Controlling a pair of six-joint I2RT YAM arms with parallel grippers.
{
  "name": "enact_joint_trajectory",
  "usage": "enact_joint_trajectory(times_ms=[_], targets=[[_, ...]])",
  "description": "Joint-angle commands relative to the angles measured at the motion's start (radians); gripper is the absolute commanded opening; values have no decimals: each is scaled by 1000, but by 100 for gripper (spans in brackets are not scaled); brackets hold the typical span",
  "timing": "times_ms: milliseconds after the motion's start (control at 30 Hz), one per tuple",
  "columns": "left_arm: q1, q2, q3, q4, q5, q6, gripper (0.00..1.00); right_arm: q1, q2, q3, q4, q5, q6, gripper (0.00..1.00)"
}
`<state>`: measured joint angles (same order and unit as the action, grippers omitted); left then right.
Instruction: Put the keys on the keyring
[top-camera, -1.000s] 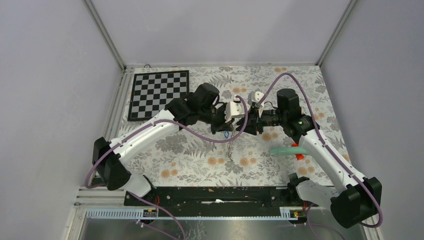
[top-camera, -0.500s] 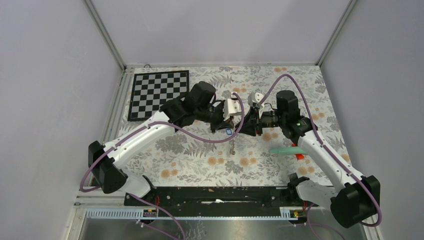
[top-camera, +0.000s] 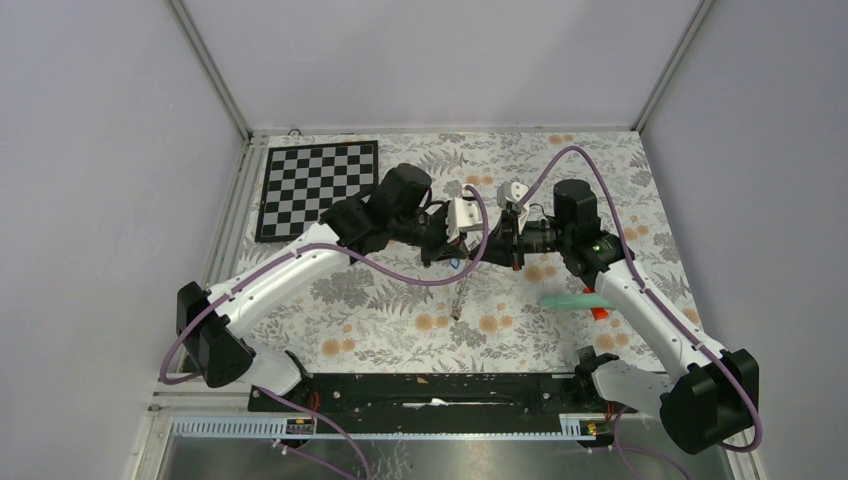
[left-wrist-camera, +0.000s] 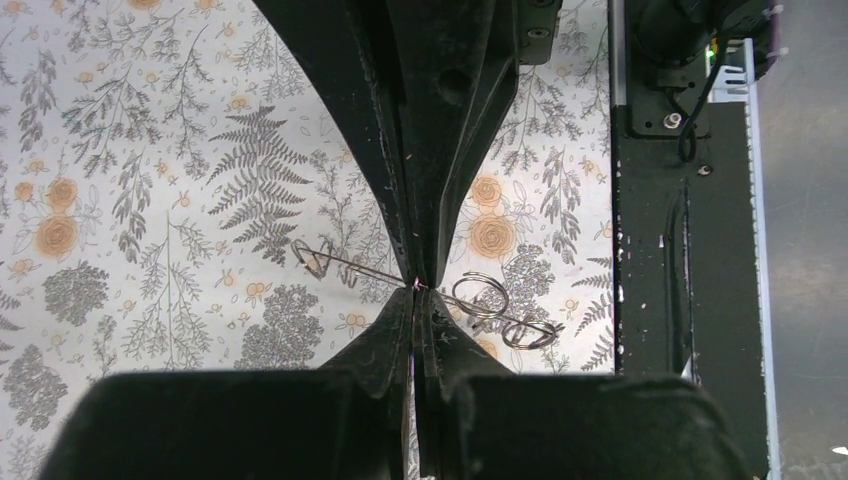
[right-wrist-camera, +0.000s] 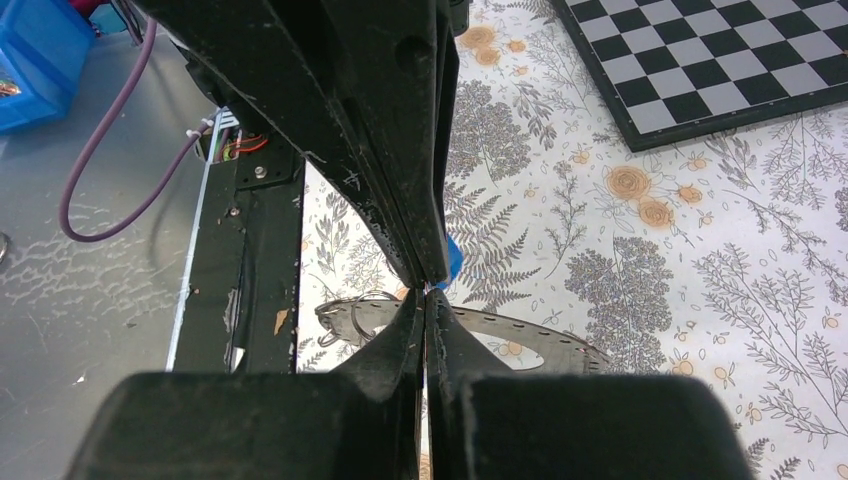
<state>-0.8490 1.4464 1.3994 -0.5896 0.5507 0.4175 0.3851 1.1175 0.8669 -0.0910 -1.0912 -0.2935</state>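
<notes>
Left hand (left-wrist-camera: 415, 298) and right hand (right-wrist-camera: 426, 298) are both closed, tips meeting. Keyring (right-wrist-camera: 520, 338) at the tips: flat dark-grey hoop, dotted band; grip unclear. Blue key tag (right-wrist-camera: 452, 262) beside.

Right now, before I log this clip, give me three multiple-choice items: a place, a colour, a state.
1. Where on the table is the chequered board? A far left corner; B near right corner; C centre.
2. Colour of the tag behind the right gripper? A red; B blue; C yellow.
3. The left gripper is: A wide open; B shut on the thin wire; C out of view.
Key: A, top view shows it there; B, blue shows past the fingertips; B, its fingers pinch the wire.
</notes>
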Motion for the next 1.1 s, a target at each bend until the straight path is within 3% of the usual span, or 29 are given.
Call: enact_joint_trajectory(times_ms=[0, 67, 200, 267, 567, 1067], targets=[[50, -38, 4, 92, 101, -47, 0, 0, -2, 16, 40, -6, 14, 0], [116, -48, -9, 128, 215, -84, 1, -1, 0, 40, 41, 1, 28, 0], [197, -76, -77, 249, 394, -103, 31, -2, 17, 102, 46, -36, 70, 0], [214, -73, -95, 283, 434, -103, 36, -2, 31, 131, 50, -55, 98, 0], [239, -53, -123, 447, 493, -179, 36, -3, 40, 99, 158, -81, 185, 0], [242, -54, -174, 451, 547, -148, 32, -5, 38, 93, 171, -83, 203, 0]])
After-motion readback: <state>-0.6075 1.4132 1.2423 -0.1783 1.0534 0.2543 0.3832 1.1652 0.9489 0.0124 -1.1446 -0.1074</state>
